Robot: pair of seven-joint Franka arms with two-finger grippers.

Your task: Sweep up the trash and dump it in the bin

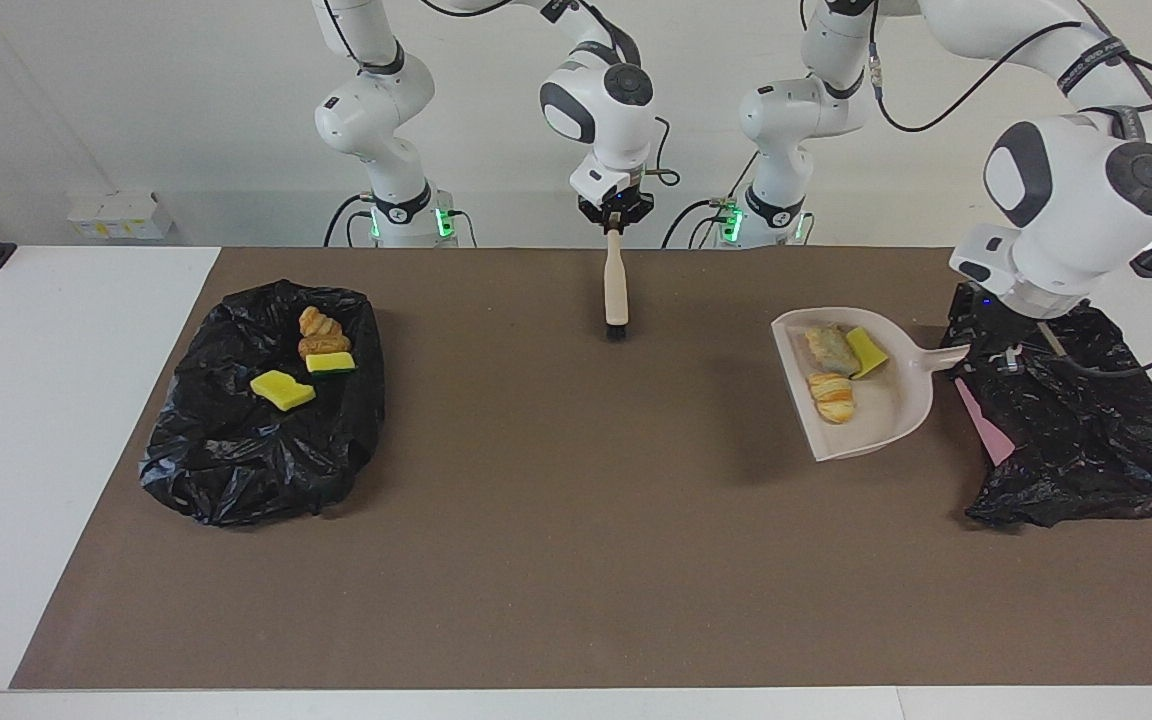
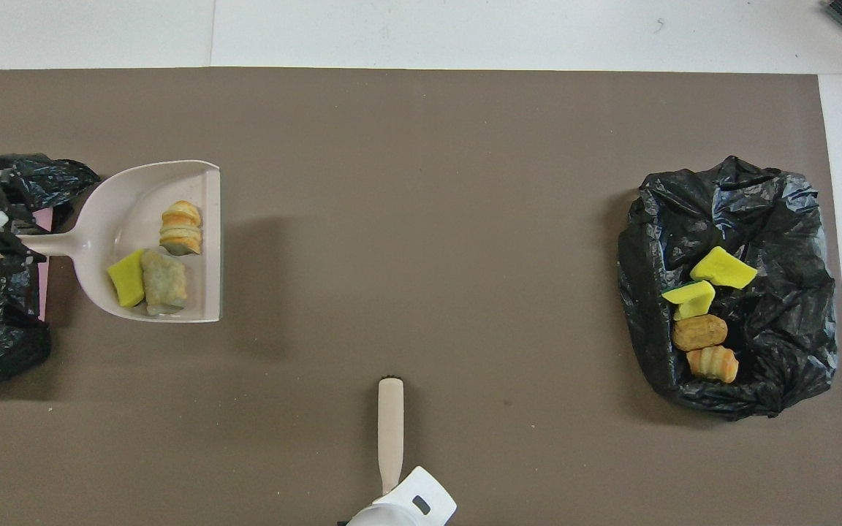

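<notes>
Left gripper (image 1: 1004,357) is clamped on the handle of the dustpan (image 1: 896,412), raised near the mat's edge at the left arm's end; its three scraps (image 1: 833,396) lie around the pan's middle, the black bin bag (image 1: 1076,420) just beside. Right gripper (image 1: 615,219) grips the brush (image 1: 616,290), waiting.

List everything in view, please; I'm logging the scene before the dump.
dustpan: one, beige, held up beside the left arm's bag
scraps in dustpan: three, yellow, tan
brush: one, beige handle, hanging over the mat's robot edge
black bags: two; one at left arm's end, one at right arm's end
scraps in that bag: four, yellow, brown
mat: one, brown
left gripper: shut on dustpan handle
right gripper: shut on brush
</notes>
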